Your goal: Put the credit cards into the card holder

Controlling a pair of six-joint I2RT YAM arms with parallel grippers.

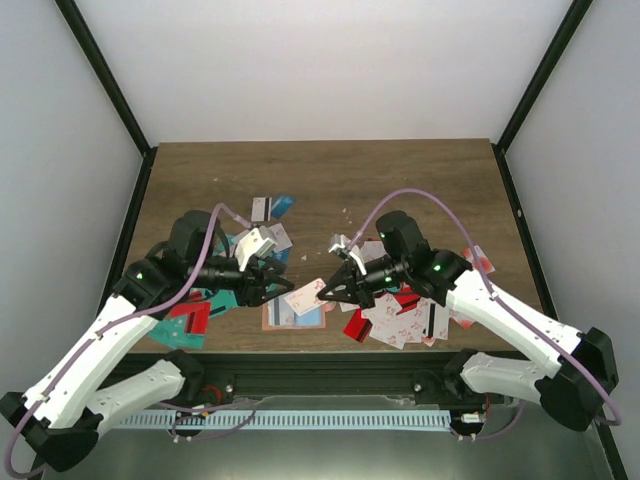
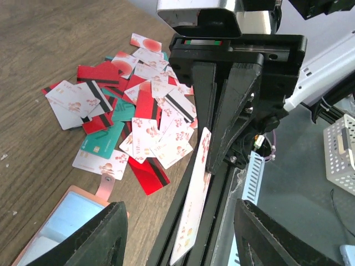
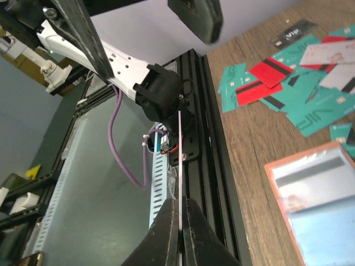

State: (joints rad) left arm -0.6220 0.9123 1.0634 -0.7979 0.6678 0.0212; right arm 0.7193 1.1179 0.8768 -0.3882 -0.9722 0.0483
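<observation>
At the near edge of the table (image 1: 420, 170) the card holder (image 1: 296, 316) lies open, its pale pockets too blurred to read, while just above it the right gripper (image 1: 323, 292) pinches a white credit card (image 1: 305, 292) opposite the spread left gripper (image 1: 270, 290), with loose credit cards (image 1: 400, 322) heaped on either side.

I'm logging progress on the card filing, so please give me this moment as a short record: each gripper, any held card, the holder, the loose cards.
left gripper: open, holding nothing, facing the right gripper
right gripper: shut on a white card with red marks
white card: lifted off the table, not yet in the holder
card holder: lying open on the table between the two arms
loose cards: teal, red and white, in heaps on either side of the holder
</observation>
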